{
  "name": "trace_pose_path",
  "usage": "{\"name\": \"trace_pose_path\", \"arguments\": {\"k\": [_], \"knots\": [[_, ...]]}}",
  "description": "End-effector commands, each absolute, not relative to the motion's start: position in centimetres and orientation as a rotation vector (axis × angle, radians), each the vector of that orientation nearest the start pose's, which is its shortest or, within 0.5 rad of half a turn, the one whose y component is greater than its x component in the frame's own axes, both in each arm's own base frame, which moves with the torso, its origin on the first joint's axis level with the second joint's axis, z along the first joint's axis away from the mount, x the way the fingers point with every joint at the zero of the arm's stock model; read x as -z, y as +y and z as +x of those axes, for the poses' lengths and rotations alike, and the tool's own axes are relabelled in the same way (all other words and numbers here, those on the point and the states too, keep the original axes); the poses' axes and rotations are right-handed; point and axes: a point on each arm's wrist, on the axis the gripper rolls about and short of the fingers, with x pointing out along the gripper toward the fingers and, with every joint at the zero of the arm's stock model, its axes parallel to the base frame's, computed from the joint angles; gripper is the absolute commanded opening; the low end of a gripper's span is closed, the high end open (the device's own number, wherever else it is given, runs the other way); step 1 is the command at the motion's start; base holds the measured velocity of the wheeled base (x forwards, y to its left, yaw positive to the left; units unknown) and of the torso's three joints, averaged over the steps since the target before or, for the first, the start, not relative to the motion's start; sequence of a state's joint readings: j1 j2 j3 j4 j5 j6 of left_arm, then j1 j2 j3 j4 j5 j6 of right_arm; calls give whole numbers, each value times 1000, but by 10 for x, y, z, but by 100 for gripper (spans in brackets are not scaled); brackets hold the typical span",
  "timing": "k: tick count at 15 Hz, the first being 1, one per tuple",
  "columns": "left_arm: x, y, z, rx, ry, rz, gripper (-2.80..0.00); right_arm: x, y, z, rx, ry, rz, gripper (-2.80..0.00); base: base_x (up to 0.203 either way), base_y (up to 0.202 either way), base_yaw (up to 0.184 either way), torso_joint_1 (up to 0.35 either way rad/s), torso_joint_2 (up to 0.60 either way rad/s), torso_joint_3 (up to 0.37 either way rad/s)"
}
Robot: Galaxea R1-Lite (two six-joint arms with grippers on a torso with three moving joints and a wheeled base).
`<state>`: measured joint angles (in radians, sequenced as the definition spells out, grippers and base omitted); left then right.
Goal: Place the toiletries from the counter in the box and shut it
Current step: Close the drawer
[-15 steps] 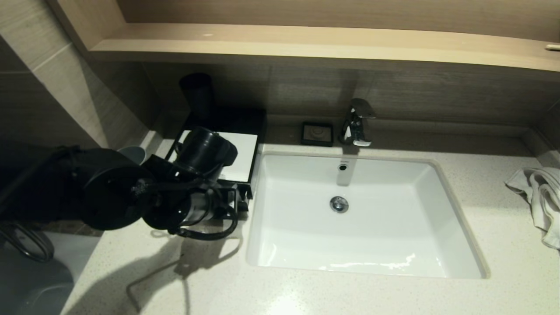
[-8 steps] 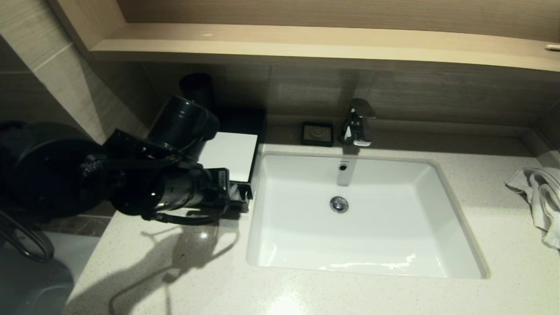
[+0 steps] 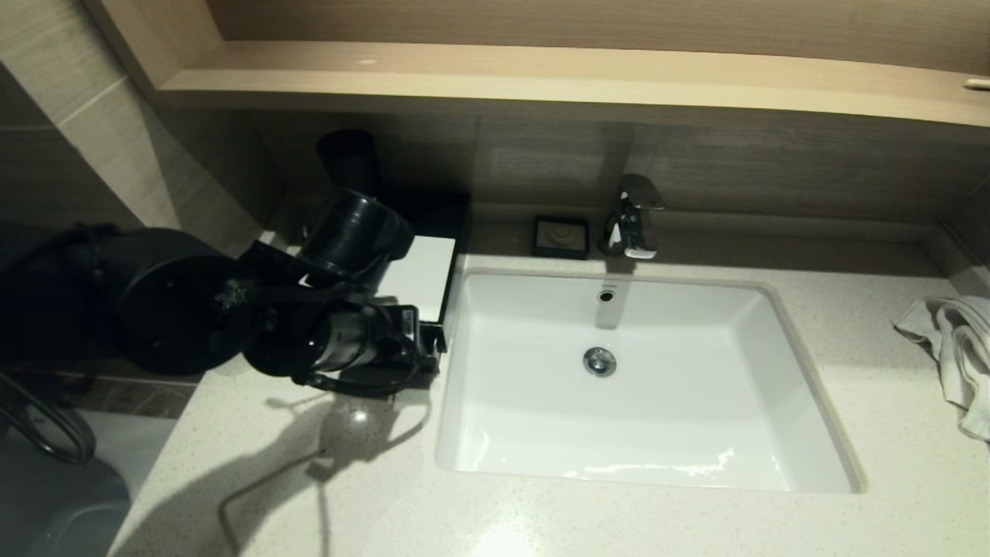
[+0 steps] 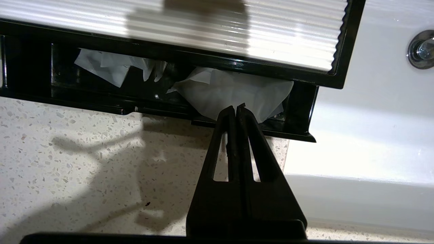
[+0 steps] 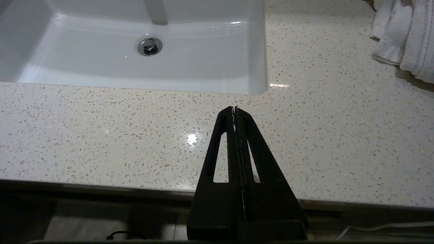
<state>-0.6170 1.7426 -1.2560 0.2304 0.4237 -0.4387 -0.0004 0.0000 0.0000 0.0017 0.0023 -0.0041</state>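
Note:
The box (image 3: 418,275), black with a white top panel (image 4: 203,30), stands on the counter (image 3: 541,518) just left of the basin (image 3: 642,387). Its drawer (image 4: 84,101) is pulled out a little. White toiletries sachets (image 4: 234,89) lie crumpled inside, with more of them (image 4: 112,66) further along. My left gripper (image 4: 236,107) is shut, its tips against the drawer's front edge at the nearest sachet, with nothing between them. In the head view the left gripper (image 3: 424,348) sits at the box's front right corner. My right gripper (image 5: 234,108) is shut above the counter's front edge.
A white towel (image 3: 955,340) lies at the counter's right end. A small black soap dish (image 3: 561,236) and the faucet (image 3: 633,216) stand behind the basin. A dark cup (image 3: 348,166) stands behind the box. A wall closes the left side.
My left arm's elbow and wrist swung up and left, then came back down. The left gripper stayed shut at the drawer front.

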Motion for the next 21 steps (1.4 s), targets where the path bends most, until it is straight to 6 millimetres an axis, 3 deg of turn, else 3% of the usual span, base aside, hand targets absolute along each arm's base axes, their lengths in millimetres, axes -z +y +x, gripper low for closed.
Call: {"name": "trace_pose_path", "arguments": {"k": [1, 21], "knots": [[-208, -178, 268, 34, 664, -56, -280, -75, 0, -23, -3, 2, -5, -280, 0, 0, 0, 0, 0, 0], [-194, -174, 283, -6, 682, -56, -280, -75, 0, -23, -3, 2, -5, -280, 0, 0, 0, 0, 0, 0]]}}
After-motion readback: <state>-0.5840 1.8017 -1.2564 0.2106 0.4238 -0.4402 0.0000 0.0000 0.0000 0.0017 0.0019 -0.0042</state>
